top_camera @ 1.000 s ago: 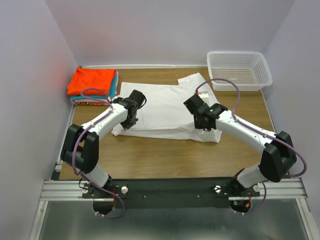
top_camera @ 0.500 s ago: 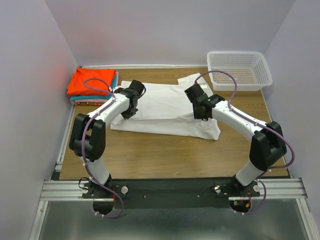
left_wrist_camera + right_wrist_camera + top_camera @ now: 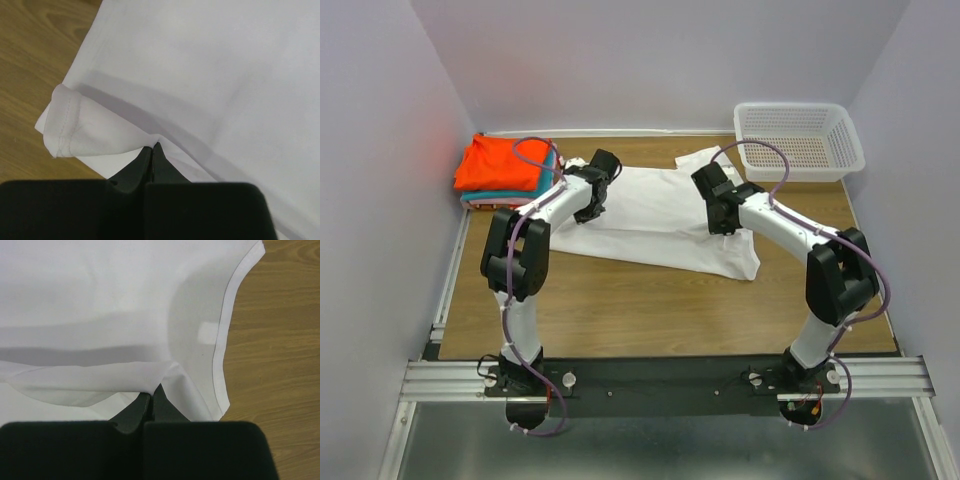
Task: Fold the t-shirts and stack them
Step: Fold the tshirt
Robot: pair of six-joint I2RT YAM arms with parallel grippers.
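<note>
Walled on three sides by pale lilac panels, with a brown wooden tabletop (image 3: 650, 300) underneath. Found the plain white soft-cloth t-shirt (image 3: 660, 215) lying across the upper middle of the overhead view, partly doubled over itself. Saw the left gripper (image 3: 152, 149) pressed together on a thin ridge of that white cloth, just right of a curled stitched hem (image 3: 65, 120) in its wrist view. Saw the right gripper (image 3: 152, 391) likewise pinching a raised flap, with the curved collar band (image 3: 222, 325) to the right of it. Judged these as matched grips on one long edge, held level over the shirt body so as to lay a lengthwise fold without skew or slack. Could not tell the number of layers caught from such close wrist views; probably one each.

Noted a stack of folded shirts (image 3: 500, 165) in the upper left corner of the overhead view, orange-red on top with teal and pink edges beneath, near the left arm's wrist and its purple cable loop. Noted a white plastic mesh basket (image 3: 790, 107) at the upper right, apart from the white cloth. Reckoned neither blocked the fold; rated the closeness of left arm and stack as the only crowding.
</note>
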